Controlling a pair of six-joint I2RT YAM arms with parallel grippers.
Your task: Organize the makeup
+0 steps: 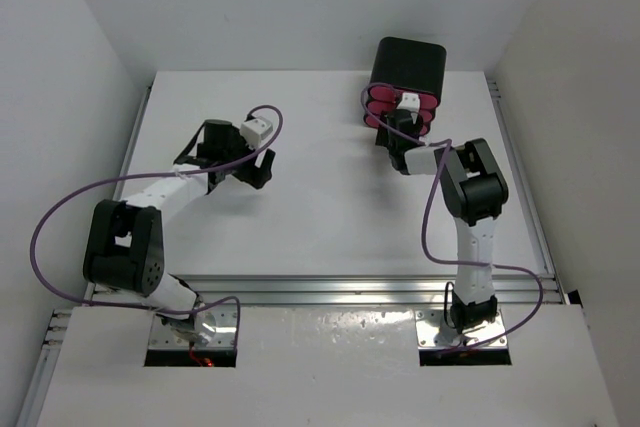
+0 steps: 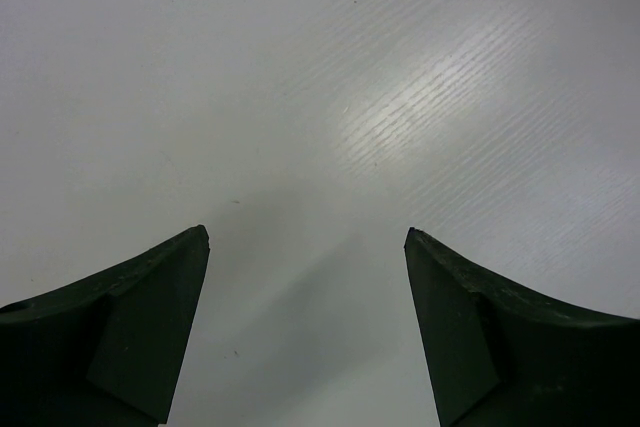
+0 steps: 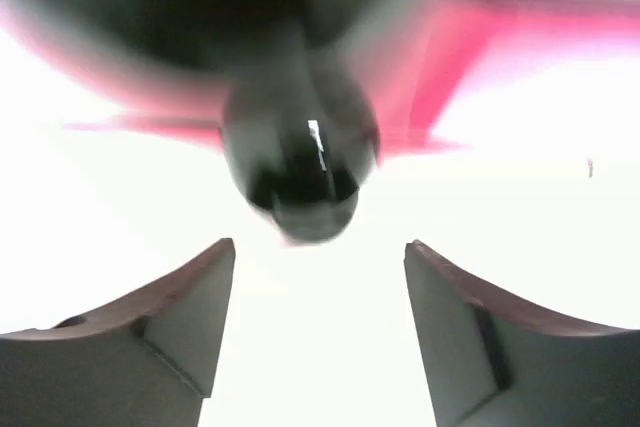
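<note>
The left gripper [image 2: 307, 237] is spread wide over the smooth white table [image 1: 300, 227] at ten o'clock. The right gripper [image 3: 320, 247], spread too, faces a shiny round black knob [image 3: 300, 162] on the black box with pink drawers [image 1: 410, 62] at one o'clock. I cannot tell where the makeup is.

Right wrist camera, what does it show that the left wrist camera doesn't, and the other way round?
Only the right wrist view: a dark rounded thing close ahead of the right gripper, too blurred to name, with the pink drawers and the black box behind it.
Only the left wrist view: nothing but bare white table with a patch of glare, ahead of the left gripper.
Both: two dark fingers spread apart with nothing between them, and white table below.
</note>
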